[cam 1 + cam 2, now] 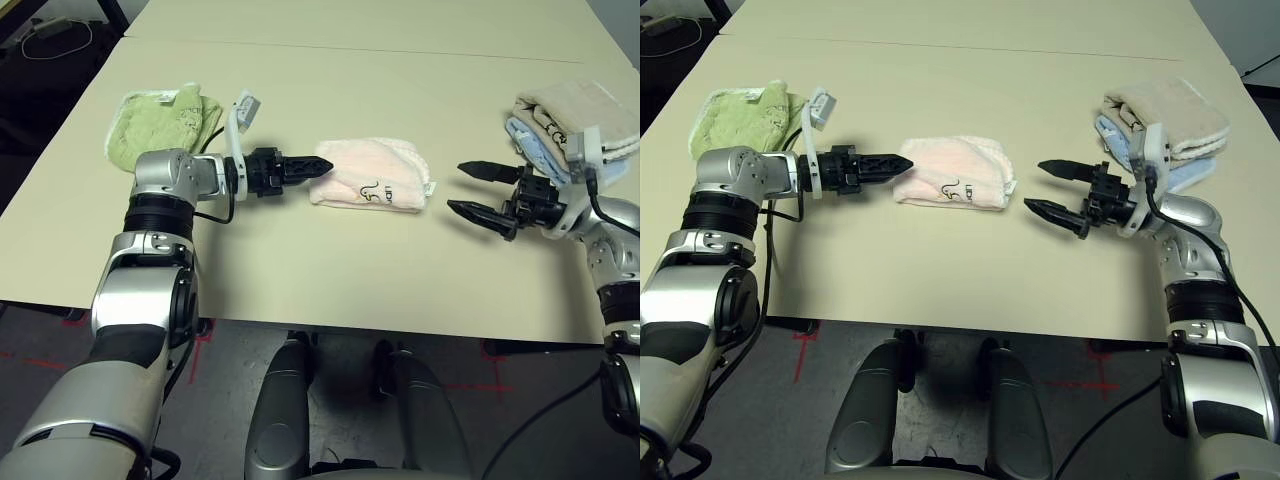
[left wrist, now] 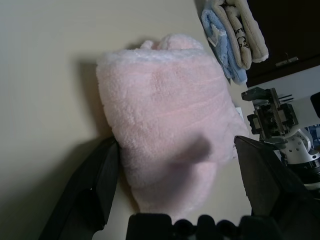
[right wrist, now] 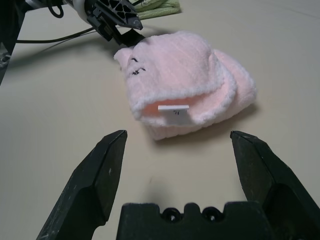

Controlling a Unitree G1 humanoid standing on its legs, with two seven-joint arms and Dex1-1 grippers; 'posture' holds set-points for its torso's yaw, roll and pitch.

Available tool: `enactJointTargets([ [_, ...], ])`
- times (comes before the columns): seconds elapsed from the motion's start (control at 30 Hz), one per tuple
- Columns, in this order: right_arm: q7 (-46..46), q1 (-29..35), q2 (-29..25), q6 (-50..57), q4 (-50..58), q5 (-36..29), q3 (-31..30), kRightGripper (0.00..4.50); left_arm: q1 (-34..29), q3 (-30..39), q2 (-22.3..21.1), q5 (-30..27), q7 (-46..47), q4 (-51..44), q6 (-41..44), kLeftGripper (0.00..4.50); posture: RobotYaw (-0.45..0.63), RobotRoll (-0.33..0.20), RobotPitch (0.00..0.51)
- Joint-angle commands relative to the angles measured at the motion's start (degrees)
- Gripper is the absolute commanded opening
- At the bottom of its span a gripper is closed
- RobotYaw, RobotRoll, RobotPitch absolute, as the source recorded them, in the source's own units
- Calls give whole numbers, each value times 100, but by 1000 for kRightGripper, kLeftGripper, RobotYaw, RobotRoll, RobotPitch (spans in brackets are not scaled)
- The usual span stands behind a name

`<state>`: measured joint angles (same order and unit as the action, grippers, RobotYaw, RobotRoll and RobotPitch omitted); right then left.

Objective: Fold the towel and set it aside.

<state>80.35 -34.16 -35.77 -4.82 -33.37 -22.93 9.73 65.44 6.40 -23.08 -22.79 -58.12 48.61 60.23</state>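
The towel (image 1: pixel 371 175) lay mid-surface (image 1: pixel 330 270), between the left pincer (image 1: pixel 318 167), at its edge, and the right pincer (image 1: pixel 466 190), apart.

Both arms reach inward over the table, forearms low. Left gripper (image 1: pixel 318 166) points toward the right arm, roughly level, jaws spread wide. Right gripper (image 1: pixel 466 191) points back at it, level, its 2 fingers splayed open, holding nothing.

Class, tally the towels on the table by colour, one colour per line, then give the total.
Pink towel: 1
Green towel: 1
Beige towel: 1
Blue towel: 1
Total: 4
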Motion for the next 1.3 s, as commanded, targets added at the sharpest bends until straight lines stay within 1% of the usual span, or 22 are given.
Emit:
enactJointTargets([
  [0.03, 8, 111, -53, -295, -200, 17, 95, 4480, 117, 40, 164, -3, 156, 293, -58, 4500, 74, 0, 257],
  [0.27, -104, 69, 56, -598, -392, 57, 25, 4480, 217, 333, 517, -11, 619, 652, -440, 4500, 73, 0, 261],
  [0.47, -147, -21, 78, -625, -388, 49, 12, 4480, 188, 358, 621, 49, 722, 804, -505, 4500, 67, 0, 261],
  [0.67, -156, -67, 89, -624, -372, 47, 6, 4480, 192, -12, 490, 322, 509, 948, -446, 4500, 68, 0, 260],
  [0.8, -148, -101, 120, -640, -394, 57, -14, 4480, 242, -371, 236, 553, 245, 1025, -353, 4500, 76, 0, 260],
  [0.9, -147, -140, 149, -655, -430, 70, -31, 4480, 328, -537, 126, 667, 135, 1125, -375, 4500, 82, 0, 260],
  [1.0, -147, -182, 182, -683, -467, 91, -47, 4480, 432, -560, 114, 705, 131, 1268, -456, 4500, 84, 0, 260],
  [1.1, -135, -216, 195, -703, -494, 101, -51, 4480, 476, -571, 201, 716, 136, 1353, -470, 4500, 81, 0, 258],
  [1.2, -126, -249, 180, -734, -532, 118, -47, 4500, 501, -544, 296, 697, 148, 1400, -448, 3918, 76, 0, 257],
  [1.23, -123, -250, 172, -743, -539, 123, -46, 4500, 511, -502, 322, 682, 178, 1416, -439, 3630, 75, 0, 256],
  [1.27, -120, -251, 168, -750, -544, 126, -46, 4500, 518, -470, 337, 674, 200, 1428, -434, 3179, 75, 0, 256],
  [1.3, -120, -249, 167, -755, -546, 129, -45, 4500, 524, -445, 343, 668, 214, 1437, -432, 2837, 75, 0, 255],
])
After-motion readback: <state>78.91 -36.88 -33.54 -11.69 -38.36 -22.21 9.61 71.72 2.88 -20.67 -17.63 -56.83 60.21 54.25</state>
